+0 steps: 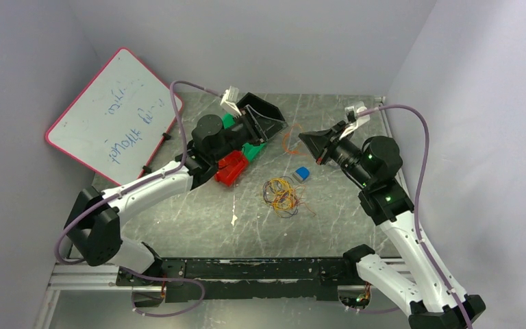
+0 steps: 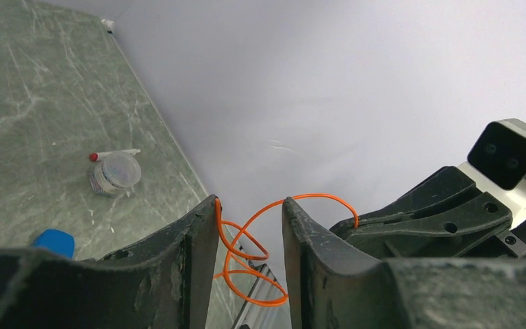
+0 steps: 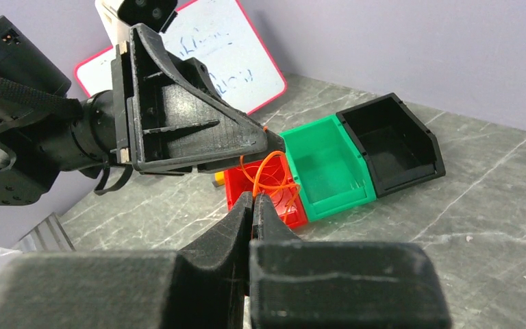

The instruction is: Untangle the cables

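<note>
- Both arms are raised over the far middle of the table [image 1: 198, 212], wrists turned inward so the two grippers point at each other, tips nearly meeting.
- The left arm reaches in from the left, forearm sloping up and away from its base. The left gripper [image 2: 250, 233] lies roughly level, above the bins.
- The right arm stands up from the right base and bends left at the elbow. The right gripper [image 3: 253, 202] also lies about level.
- Right gripper: fingers pressed together, pinching the orange cable [image 2: 322, 195] at their very tips.
- Left gripper: fingers apart with a narrow gap. The orange cable runs through that gap and brushes one inner edge, but is not clamped.
- The orange cable hangs in the air between the two tips, off the table. It is a thin wire in a few loose, crossing loops, drooping below the fingers.
- The clump [image 1: 282, 194] lies on the table nearer the bases, well apart from both grippers. It is a tangle of yellow, orange and dark strands, with loose ends trailing right.
- A blue item [image 1: 302, 173] sits just beside the clump, on its far side.
- The red bin [image 1: 231, 168], green bin [image 1: 253, 149] and black bin [image 3: 390, 144] stand in a row under the left gripper.
</note>
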`<act>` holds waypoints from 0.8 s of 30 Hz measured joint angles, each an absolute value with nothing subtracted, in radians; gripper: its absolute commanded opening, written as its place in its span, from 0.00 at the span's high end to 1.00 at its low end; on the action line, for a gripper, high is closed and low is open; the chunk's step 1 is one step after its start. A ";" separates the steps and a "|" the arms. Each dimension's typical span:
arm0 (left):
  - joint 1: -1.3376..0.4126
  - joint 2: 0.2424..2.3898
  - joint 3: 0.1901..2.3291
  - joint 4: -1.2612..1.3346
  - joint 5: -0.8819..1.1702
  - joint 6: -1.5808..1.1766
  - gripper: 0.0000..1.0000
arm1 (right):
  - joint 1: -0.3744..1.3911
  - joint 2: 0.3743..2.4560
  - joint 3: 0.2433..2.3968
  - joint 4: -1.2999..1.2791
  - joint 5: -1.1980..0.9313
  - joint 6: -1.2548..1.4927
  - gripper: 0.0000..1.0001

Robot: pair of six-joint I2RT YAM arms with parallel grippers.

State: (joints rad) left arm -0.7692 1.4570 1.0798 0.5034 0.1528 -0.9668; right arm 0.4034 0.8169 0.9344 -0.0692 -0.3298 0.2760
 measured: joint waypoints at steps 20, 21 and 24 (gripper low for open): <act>-0.755 1.468 1.119 0.418 0.195 -0.871 0.93 | 0.403 0.796 0.889 -0.086 -0.250 0.285 0.67; -0.754 1.464 1.130 0.405 0.195 -0.855 0.93 | 0.403 0.795 0.886 -0.089 -0.243 0.286 0.63; -0.754 1.446 1.172 0.356 0.195 -0.804 0.93 | 0.403 0.785 0.861 -0.088 -0.216 0.290 0.54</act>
